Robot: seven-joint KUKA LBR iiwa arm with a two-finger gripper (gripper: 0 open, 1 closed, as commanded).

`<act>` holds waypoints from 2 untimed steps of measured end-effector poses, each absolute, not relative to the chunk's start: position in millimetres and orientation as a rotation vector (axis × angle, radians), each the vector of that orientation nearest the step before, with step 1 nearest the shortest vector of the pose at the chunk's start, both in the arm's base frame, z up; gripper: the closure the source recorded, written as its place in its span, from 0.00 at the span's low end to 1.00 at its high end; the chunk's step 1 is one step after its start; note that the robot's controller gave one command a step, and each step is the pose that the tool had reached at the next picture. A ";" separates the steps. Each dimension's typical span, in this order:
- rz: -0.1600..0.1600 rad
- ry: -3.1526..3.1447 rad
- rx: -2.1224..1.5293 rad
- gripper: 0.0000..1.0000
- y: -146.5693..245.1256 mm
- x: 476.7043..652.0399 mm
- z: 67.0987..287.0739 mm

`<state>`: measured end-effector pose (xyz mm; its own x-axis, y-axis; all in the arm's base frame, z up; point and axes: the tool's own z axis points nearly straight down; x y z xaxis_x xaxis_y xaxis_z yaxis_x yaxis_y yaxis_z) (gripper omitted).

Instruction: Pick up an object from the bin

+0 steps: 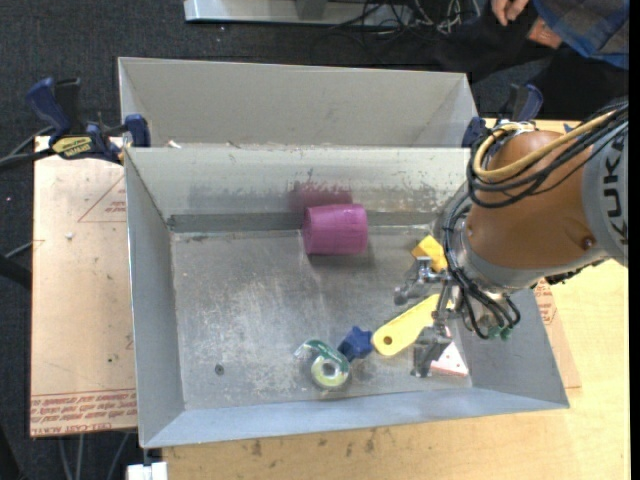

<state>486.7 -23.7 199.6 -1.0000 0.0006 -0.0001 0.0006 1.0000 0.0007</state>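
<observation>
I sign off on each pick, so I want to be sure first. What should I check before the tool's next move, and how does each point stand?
1. The tool is inside the bin, at its front right: ok.
2. Nearest thing identified, a flat yellow piece right at the tool: ok.
3. Yellow piece held by the tool: cannot tell.
4. Neighbours clear: not ok; a white-and-pink wedge lies close beside the tool, a blue piece at the yellow piece's far end.
5. The pink cylinder, at the back wall, is out of the way: ok.
</observation>
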 end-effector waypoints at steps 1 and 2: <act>0.000 3.140 0.280 1.00 -4.4 525.9 82.1; 0.001 3.137 0.279 1.00 -4.1 526.4 82.2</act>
